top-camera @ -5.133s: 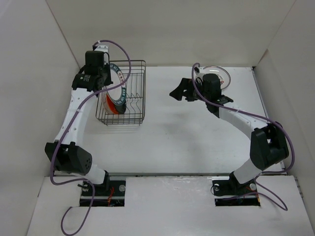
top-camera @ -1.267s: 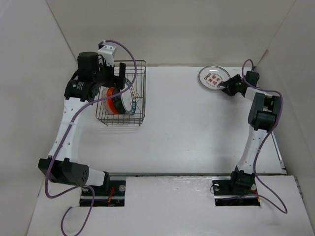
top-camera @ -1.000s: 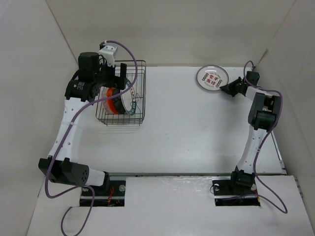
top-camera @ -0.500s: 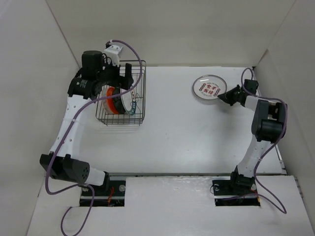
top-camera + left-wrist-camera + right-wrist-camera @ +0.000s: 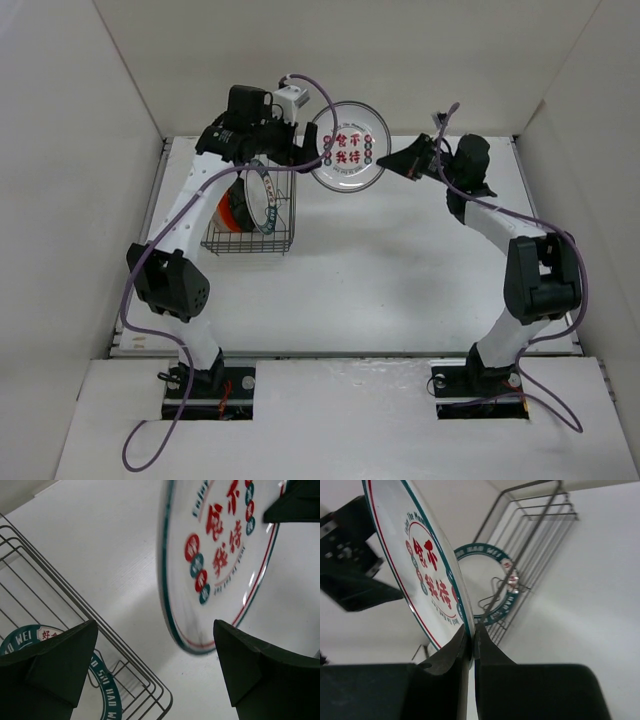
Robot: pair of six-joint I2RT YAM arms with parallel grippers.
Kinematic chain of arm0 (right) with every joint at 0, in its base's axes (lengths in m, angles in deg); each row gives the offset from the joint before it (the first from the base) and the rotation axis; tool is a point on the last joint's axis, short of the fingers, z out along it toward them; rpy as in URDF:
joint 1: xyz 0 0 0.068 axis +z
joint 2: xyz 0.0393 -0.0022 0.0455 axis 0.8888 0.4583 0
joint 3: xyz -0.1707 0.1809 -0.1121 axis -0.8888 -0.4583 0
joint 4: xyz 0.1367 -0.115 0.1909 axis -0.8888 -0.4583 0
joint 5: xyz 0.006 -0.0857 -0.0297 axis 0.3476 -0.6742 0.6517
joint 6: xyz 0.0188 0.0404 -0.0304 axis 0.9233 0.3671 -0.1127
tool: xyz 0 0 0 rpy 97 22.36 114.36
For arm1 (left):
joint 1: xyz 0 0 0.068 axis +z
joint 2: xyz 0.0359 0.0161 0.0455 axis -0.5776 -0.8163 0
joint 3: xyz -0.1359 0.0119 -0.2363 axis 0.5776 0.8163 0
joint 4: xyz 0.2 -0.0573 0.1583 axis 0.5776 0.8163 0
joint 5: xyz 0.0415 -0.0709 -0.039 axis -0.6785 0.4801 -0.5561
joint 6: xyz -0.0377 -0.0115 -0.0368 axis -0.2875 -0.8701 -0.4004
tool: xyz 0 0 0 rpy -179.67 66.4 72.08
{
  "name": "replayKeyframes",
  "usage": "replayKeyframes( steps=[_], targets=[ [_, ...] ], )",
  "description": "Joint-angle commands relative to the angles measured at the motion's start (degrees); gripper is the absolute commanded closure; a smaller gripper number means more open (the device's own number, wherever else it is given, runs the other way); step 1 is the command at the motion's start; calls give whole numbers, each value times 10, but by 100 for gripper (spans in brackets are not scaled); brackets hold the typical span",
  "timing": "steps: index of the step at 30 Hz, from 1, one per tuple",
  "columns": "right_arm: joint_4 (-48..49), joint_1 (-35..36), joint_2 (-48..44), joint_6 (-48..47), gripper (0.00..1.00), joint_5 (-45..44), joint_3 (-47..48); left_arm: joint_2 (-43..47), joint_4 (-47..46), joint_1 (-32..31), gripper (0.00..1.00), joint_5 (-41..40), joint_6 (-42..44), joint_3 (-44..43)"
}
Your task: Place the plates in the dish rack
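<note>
Plate [image 5: 348, 158] is in the air, on edge, just right of the rack [image 5: 247, 250]. Right gripper [image 5: 388, 163] is clamped on its right rim. Left gripper [image 5: 308, 158] has jaws wide apart, facing the left rim; it's nearer the rack.

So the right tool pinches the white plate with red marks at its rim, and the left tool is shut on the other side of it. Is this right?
Not quite. The right tool does pinch the white plate with red marks at its rim, but the left tool is open, its fingers wide apart and not closed on the plate. The left wrist view shows this.
</note>
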Motion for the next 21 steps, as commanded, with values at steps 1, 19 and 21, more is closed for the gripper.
replayKeyframes(
  steps=[1, 19, 21],
  targets=[
    [204, 18, -10, 51, 100, 101, -15, 0, -5, 3, 0, 40, -11, -42],
    [179, 72, 25, 51, 56, 102, 19, 76, -47, 12, 100, 86, -17, 27],
    [171, 72, 31, 51, 0, 94, 19, 91, -60, 30, 100, 73, -26, 42]
  ],
)
